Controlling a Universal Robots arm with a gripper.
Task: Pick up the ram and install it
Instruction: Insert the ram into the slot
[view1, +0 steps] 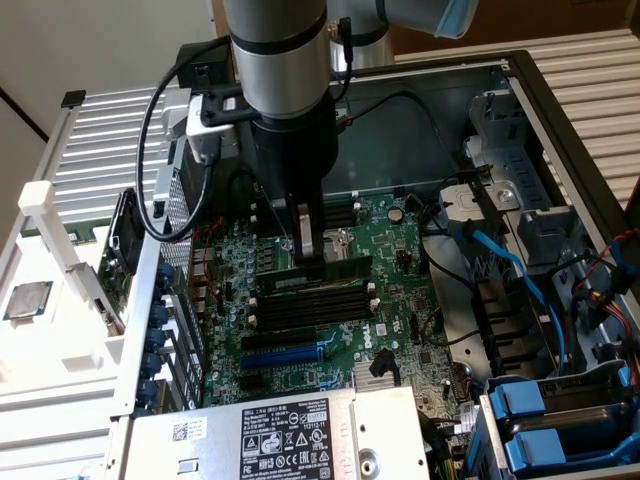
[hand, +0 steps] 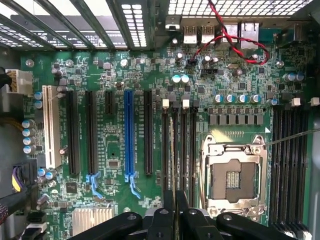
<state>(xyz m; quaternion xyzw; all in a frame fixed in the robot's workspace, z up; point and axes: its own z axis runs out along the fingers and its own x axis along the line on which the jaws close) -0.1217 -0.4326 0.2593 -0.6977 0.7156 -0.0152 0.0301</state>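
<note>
The ram (view1: 318, 268) is a long green stick standing on edge, held level just over the bank of black memory slots (view1: 310, 303) on the motherboard. My gripper (view1: 308, 243) comes straight down from the arm and is shut on the ram's upper edge near its middle. In the wrist view the ram (hand: 173, 150) shows edge-on as a thin line running along the memory slots (hand: 184, 150), between my two black fingers (hand: 167, 216). I cannot tell whether it touches a slot or is seated in one.
The open computer case holds the green motherboard (view1: 400, 300), with an empty processor socket (hand: 234, 176) beside the slots. Blue and black cables (view1: 520, 280) run at the exterior view's right. The power supply (view1: 290, 435) sits in front. A silver processor chip (view1: 27, 298) lies on the white frame outside the case.
</note>
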